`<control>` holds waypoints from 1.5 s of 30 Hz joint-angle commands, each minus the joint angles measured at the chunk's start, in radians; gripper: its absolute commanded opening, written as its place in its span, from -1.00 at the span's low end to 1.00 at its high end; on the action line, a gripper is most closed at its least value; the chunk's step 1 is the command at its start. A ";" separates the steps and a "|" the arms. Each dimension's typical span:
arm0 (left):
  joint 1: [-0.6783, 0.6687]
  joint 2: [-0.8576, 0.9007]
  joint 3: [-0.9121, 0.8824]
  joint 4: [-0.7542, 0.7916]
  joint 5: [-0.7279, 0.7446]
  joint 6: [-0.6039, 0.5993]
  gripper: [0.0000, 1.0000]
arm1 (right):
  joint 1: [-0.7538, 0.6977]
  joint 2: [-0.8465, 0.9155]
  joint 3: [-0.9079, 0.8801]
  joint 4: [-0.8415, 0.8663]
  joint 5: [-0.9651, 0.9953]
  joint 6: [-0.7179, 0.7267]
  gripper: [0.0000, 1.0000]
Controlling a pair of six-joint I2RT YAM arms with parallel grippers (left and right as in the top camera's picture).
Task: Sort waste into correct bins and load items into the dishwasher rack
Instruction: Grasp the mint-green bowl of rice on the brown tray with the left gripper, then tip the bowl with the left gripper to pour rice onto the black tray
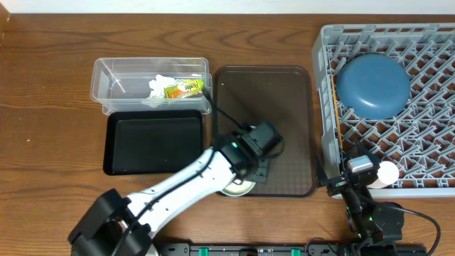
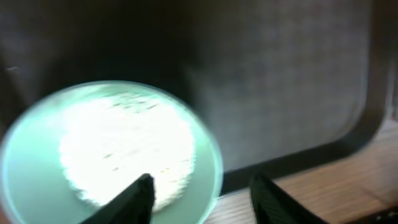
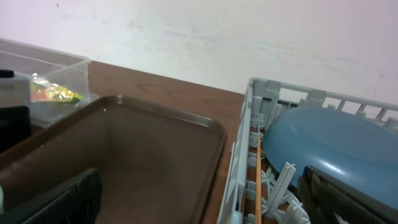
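A pale mint bowl (image 2: 37, 168) holding white rice (image 2: 124, 143) sits at the front left corner of the brown tray (image 1: 284, 128). My left gripper (image 2: 202, 180) straddles its rim, one finger over the rice and the other outside, jaws apart and touching nothing. From overhead only an edge of the bowl (image 1: 237, 190) shows under that arm. In the grey dishwasher rack (image 1: 434, 153) lie an upturned blue bowl (image 1: 373, 87) and a chopstick (image 3: 257, 180). The clear tub (image 1: 114, 82) holds the tissue (image 1: 158, 87) and snack wrapper (image 1: 182, 89). My right gripper (image 3: 199, 177) is wide open and empty near the rack's front left corner.
The black tray (image 1: 153, 142) lies in front of the clear tub. A pale rounded object (image 1: 388, 173) sits at the rack's front edge beside my right wrist. Bare wooden table (image 1: 43, 142) extends to the left.
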 commanded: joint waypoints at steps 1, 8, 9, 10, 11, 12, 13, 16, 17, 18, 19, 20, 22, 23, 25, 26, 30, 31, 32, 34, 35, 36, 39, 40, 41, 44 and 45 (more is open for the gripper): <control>-0.028 0.009 0.005 0.022 -0.030 -0.032 0.11 | -0.012 -0.006 -0.003 -0.001 -0.001 -0.010 0.98; -0.057 0.141 0.005 0.038 -0.035 -0.080 0.07 | -0.012 -0.006 -0.003 -0.001 -0.001 -0.010 0.99; -0.057 0.161 0.005 0.042 -0.035 -0.080 0.02 | -0.012 -0.006 -0.003 -0.001 -0.001 -0.010 0.99; -0.057 0.181 0.005 0.048 -0.033 -0.080 -0.05 | -0.012 -0.006 -0.003 -0.001 -0.001 -0.010 0.99; -0.057 0.189 0.005 0.051 -0.030 -0.080 -0.15 | -0.012 -0.006 -0.003 -0.001 -0.001 -0.010 0.98; -0.057 0.191 0.006 0.051 -0.028 -0.080 -0.27 | -0.012 -0.006 -0.003 -0.001 -0.001 -0.010 0.98; -0.057 0.191 0.010 0.050 -0.029 -0.079 -0.38 | -0.012 -0.006 -0.003 -0.001 -0.001 -0.010 0.99; -0.056 0.187 0.037 0.034 -0.047 -0.065 -0.63 | -0.012 -0.006 -0.003 -0.001 -0.001 -0.010 0.98; -0.056 0.186 0.050 0.024 -0.055 -0.055 -0.74 | -0.012 -0.006 -0.003 -0.001 -0.001 -0.010 0.99; -0.056 0.184 0.062 0.016 -0.055 -0.040 -0.82 | -0.012 -0.006 -0.003 -0.001 -0.001 -0.010 0.99; -0.056 0.180 0.077 0.002 -0.061 -0.023 -0.88 | -0.012 -0.006 -0.003 -0.001 -0.001 -0.010 0.99; -0.056 0.177 0.092 -0.013 -0.071 -0.011 -0.88 | -0.012 -0.006 -0.003 -0.001 -0.001 -0.010 0.99; -0.054 0.167 0.135 -0.056 -0.094 0.025 -0.88 | -0.012 -0.006 -0.003 -0.001 -0.001 -0.010 0.99; -0.051 0.160 0.161 -0.079 -0.095 0.057 -0.88 | -0.012 -0.006 -0.003 -0.001 -0.001 -0.010 0.99; -0.043 0.146 0.201 -0.113 -0.095 0.097 -0.88 | -0.012 -0.006 -0.003 -0.001 -0.001 -0.010 0.98; -0.037 0.137 0.219 -0.127 -0.091 0.114 -0.88 | -0.012 -0.006 -0.003 -0.001 -0.001 -0.010 0.98; 0.035 0.056 0.240 -0.141 -0.019 0.135 -0.88 | -0.012 -0.006 -0.003 -0.001 -0.001 -0.010 0.98; 0.064 0.037 0.239 -0.146 0.008 0.135 -0.87 | -0.012 -0.006 -0.003 -0.001 -0.001 -0.010 0.98; 0.103 0.013 0.239 -0.158 0.036 0.135 -0.88 | -0.012 -0.006 -0.003 -0.001 -0.001 -0.010 0.98; 0.188 -0.025 0.239 -0.186 0.085 0.145 -0.88 | -0.012 -0.006 -0.003 -0.001 -0.001 -0.010 0.98; 0.232 -0.041 0.238 -0.200 0.124 0.164 -0.88 | -0.012 -0.006 -0.003 -0.001 -0.001 -0.010 0.99; 0.280 -0.054 0.238 -0.215 0.175 0.193 -0.88 | -0.012 -0.006 -0.003 -0.001 -0.001 -0.010 0.99; 0.455 -0.077 0.237 -0.257 0.388 0.325 -0.88 | -0.012 -0.006 -0.003 -0.001 -0.001 -0.010 0.99; 0.512 -0.079 0.233 -0.268 0.462 0.366 -0.88 | -0.012 -0.006 -0.003 -0.001 -0.001 -0.010 0.98; 0.577 -0.079 0.224 -0.277 0.544 0.413 -0.88 | -0.012 -0.006 -0.003 -0.001 -0.001 -0.010 0.98; 0.735 -0.078 0.172 -0.273 0.779 0.570 -0.88 | -0.012 -0.006 -0.003 -0.001 -0.001 -0.010 0.98; 0.788 -0.078 0.146 -0.263 0.874 0.631 -0.88 | -0.012 -0.006 -0.003 -0.001 -0.001 -0.010 0.99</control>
